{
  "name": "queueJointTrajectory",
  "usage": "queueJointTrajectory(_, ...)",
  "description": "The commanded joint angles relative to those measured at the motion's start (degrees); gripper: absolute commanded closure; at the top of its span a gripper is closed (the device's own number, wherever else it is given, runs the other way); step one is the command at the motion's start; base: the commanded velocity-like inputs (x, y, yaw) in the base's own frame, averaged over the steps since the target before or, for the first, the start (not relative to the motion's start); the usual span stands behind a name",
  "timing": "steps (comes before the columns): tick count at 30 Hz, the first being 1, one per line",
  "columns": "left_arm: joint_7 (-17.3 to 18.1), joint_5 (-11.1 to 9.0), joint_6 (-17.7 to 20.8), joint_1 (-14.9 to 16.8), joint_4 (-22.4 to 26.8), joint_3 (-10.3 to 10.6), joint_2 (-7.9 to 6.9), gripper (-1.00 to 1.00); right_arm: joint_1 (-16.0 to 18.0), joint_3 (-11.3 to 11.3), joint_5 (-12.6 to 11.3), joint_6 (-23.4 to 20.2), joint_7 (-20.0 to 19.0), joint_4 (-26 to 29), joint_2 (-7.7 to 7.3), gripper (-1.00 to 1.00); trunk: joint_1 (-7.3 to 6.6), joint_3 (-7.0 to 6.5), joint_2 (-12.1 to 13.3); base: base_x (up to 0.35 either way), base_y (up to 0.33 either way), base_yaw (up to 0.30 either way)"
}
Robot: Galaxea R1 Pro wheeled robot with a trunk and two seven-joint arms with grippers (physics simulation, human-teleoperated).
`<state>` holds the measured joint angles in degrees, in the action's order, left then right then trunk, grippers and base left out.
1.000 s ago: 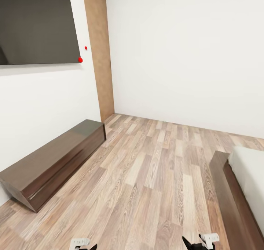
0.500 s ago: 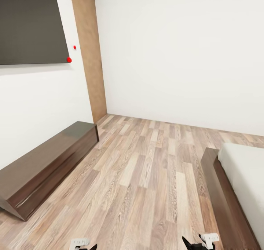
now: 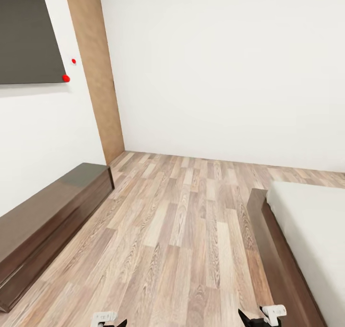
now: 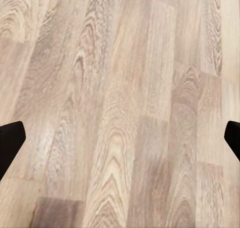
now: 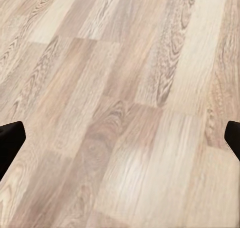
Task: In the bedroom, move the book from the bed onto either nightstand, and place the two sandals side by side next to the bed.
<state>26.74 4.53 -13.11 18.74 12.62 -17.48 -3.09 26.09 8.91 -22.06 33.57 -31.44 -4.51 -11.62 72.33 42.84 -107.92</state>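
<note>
White walls and plank floor (image 3: 182,231) fill the head view: long dark cabinet (image 3: 43,221) at left, the bed (image 3: 306,231) at right, its far corner showing bare mattress; book and sandals unseen. It's in transit, I'd say; next, turn further right to find them. Everything has slid left since a second ago, so the camera swung right. Left wrist view: left gripper (image 4: 120,138) spread, empty, above planks. Right wrist view: right gripper (image 5: 120,138) likewise.

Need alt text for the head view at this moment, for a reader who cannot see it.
A bedroom corner seen from above: brown wood-plank floor runs to plain white walls, with the bed and its grey mattress at the right edge. A long dark low cabinet lines the left wall beneath a dark panel.
</note>
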Motion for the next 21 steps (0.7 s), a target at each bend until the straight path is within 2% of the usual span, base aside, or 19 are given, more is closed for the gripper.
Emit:
queueJointTrajectory(1, 0.25, 0.48, -0.25, 0.04, -0.06, -0.45, 0.01, -1.00, 0.10, 0.42, -0.62, 0.27, -0.38, -0.23, 0.02, -1.00, 0.02, 0.05, -0.02, 0.276, 0.000, -0.021)
queueJointTrajectory(21, 0.25, 0.48, -0.19, 0.05, -0.06, -0.45, 0.01, -1.00, 0.10, 0.45, -0.62, 0.27, -0.29, -0.25, 0.02, -1.00, 0.02, 0.05, -0.02, 0.322, 0.000, -0.002)
